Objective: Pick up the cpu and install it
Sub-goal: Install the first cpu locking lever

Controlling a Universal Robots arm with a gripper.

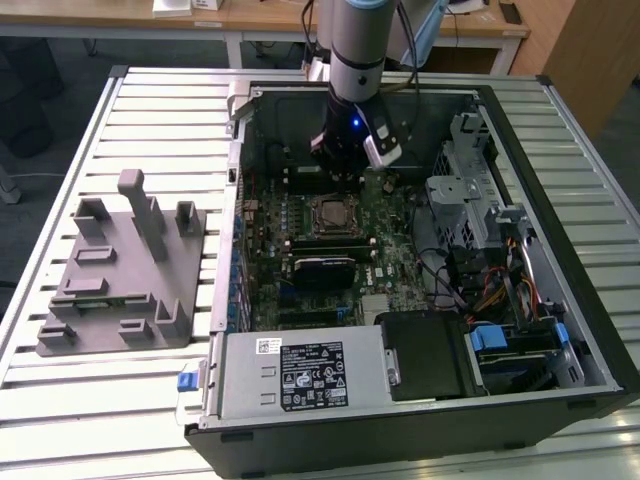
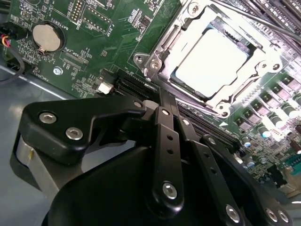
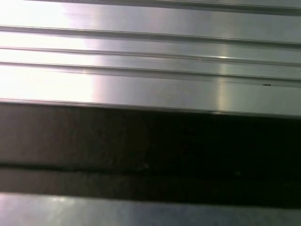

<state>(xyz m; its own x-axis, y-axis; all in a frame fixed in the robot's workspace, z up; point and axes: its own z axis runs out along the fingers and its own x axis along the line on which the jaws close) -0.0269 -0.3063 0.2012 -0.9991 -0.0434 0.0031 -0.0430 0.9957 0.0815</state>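
The cpu [image 2: 210, 62], a small flat square chip with a pale silver metal top plate, is seen seated in the black motherboard socket with its bright metal frame [image 2: 162, 52], in the upper right of the second wrist view. Strong glare lies on its top plate. In the exterior view the same socket [image 1: 331, 214] is found near the middle of the frame, on the green motherboard [image 1: 385, 265] inside the open black computer case [image 1: 590, 330].

The black gripper [image 1: 338, 172] on the grey robot arm [image 1: 357, 45] is placed just above the socket in the exterior view, towards the top centre of the frame, with nothing seen between its fingers. In the second wrist view the black linkage bars [image 2: 167, 155] of the gripper are drawn close together in the lower half of the frame; whether the fingertips meet cannot be told, since they are not shown. A round silver coin cell battery [image 2: 46, 37] is set on the board in the upper left of that view.

At the exterior view's left, a grey plastic holder tray with upright pegs [image 1: 120, 270] is laid on the ribbed metal table [image 1: 150, 110], well apart from the gripper. Pale ribbed metal slats [image 3: 150, 56] above a dark band [image 3: 150, 150] are shown in the first wrist view.
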